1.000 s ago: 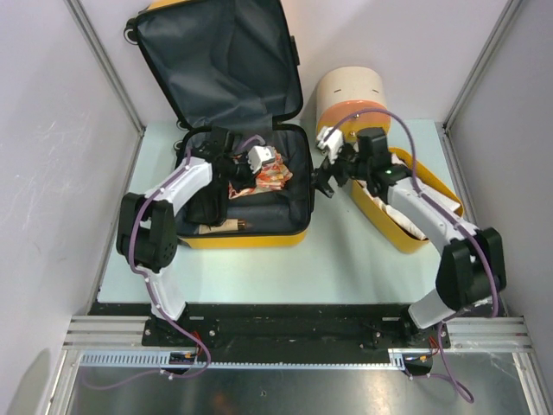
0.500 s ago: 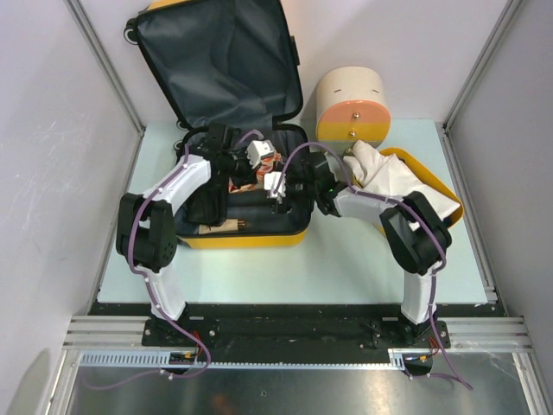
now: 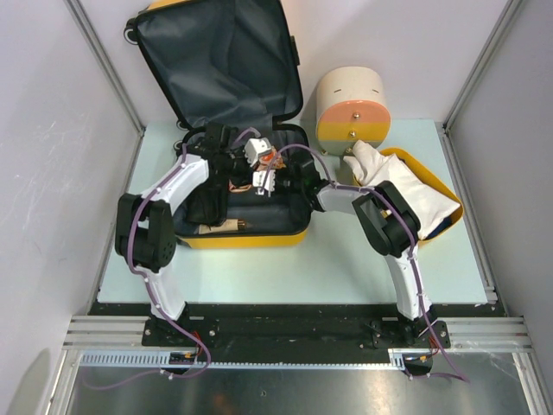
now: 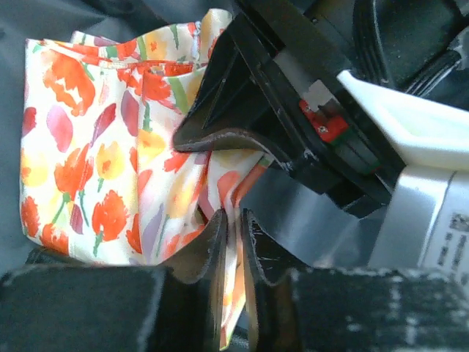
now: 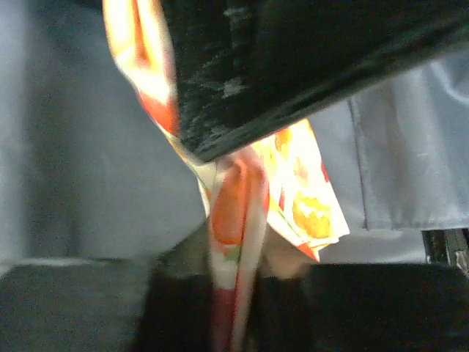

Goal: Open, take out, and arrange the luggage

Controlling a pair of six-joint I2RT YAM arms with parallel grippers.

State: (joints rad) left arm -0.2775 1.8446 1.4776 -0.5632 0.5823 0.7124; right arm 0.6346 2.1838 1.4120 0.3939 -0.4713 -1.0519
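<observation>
Yellow hard-shell suitcase (image 3: 251, 237) sits back-left on the pale table (image 3: 328, 259), lid raised against the rear wall. Open step is done. Take-out looks partway. Left to right:

- Suitcase base holds a dark bundle (image 3: 207, 203) and a flat tan item (image 3: 220, 227) by the front wall. Neither is out yet.
- Left gripper (image 4: 234, 231) is inside the base, fingers pressed together on an edge of a thin floral cloth (image 4: 88, 147), white with an orange-red flower print.
- Right gripper (image 5: 234, 293) reaches across into the same base, on the same cloth, just beside the left one. A strip of cloth runs between its fingers. The right wrist view is blurred, so whether the pads bite or stand off cannot be told. Probably a handover or two-handed lift.
- Cream round drum box with a pink-orange band (image 3: 350, 108) stands just right of the lid. Neither arm touches it.
- Yellow plastic basket (image 3: 451, 201) is far right, with a crumpled white cloth (image 3: 406, 186) in it, likely an item already moved over.

Left to do, as judged: floral cloth out, then the dark bundle and tan item, then placing them.

Suitcase look: glossy yellow shell, only edges showing from above. Dark grey fabric lining in lid and base, slightly wrinkled. Black wheel (image 3: 131, 33) at the lid's top-left corner. Lid leans back and looks stable.
</observation>
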